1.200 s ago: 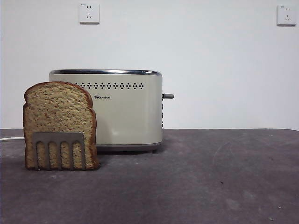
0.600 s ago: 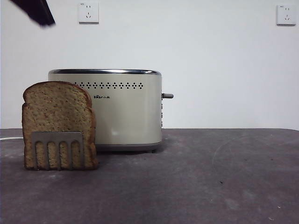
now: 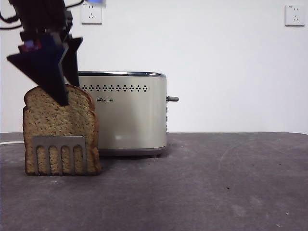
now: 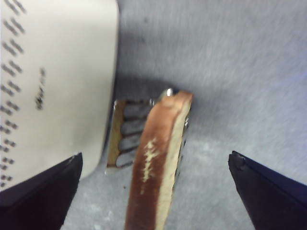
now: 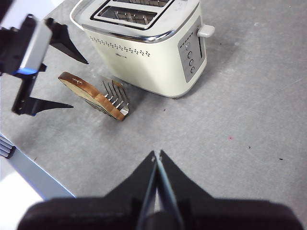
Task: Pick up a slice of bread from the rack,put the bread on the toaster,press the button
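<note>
Since half a second ago the left tool (image 3: 61,91) has dropped from a dark tip at the upper left corner of the front view to just over the slice of bread (image 3: 60,120), its jaws spread wide, one on each side of the crust and not yet clamped on it. The slice stands upright in the rack (image 3: 60,154) at the lower left of the frame, on the grey counter (image 3: 216,187), just in front of the toaster's (image 3: 130,115) left end. The button (image 3: 173,99) sticks out from the toaster's right end. The right tool (image 5: 157,160) waits apart, its jaws pressed together and holding nothing.
</note>
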`<state>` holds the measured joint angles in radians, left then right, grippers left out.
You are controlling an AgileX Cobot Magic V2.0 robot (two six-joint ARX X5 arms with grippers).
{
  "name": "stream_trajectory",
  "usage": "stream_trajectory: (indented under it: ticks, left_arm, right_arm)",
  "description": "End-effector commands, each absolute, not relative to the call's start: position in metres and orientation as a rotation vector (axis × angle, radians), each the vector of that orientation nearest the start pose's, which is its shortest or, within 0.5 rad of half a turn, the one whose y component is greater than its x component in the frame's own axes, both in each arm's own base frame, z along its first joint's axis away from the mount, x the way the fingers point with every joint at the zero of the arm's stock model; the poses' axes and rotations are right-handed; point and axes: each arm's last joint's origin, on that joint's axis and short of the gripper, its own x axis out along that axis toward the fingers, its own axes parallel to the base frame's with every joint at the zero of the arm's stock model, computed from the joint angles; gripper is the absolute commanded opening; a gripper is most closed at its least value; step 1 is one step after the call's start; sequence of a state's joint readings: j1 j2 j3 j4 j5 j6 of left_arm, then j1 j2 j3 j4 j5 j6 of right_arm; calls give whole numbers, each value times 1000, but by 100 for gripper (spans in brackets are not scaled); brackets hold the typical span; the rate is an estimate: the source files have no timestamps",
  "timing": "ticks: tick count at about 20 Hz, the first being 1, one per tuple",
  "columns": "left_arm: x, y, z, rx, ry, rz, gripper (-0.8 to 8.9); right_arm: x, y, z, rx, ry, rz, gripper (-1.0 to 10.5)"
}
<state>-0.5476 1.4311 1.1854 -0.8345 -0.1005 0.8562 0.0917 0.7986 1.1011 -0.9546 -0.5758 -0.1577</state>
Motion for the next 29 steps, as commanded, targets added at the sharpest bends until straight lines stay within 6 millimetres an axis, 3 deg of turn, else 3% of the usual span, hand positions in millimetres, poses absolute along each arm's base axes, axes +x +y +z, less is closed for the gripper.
stream_trajectory:
  ticks: [1,5,6,9,12,15,17,23,29]
  left_arm:
    - [247,-139,275,1109,830,-831,682]
    - [251,-132,274,1022,827,-886,433]
    - [253,-131,274,1009,828,-896,420]
    - [256,-127,270,995,847,-896,234]
    - [256,-127,270,994,852,-899,110]
    - [256,-127,270,992,851,-900,84]
    - [257,-127,270,992,849,-899,-6]
    - [256,-127,276,988,835,-890,-12]
    - [247,-125,330,951,756,-920,-12]
  right_arm:
    - [123,28,367,4,586,699,-12]
    - [123,27,367,3,586,699,-12]
    - [123,27,367,3,586,699,-12]
    - [123,27,367,3,586,699,-12]
    - [123,27,367,3,586,699,-12]
    - [123,27,367,3,586,699,-12]
    - [123,27,367,3,586,699,-12]
    - [123,27,367,3,586,698,-12]
    - [125,28,366,-1,590,700,-12]
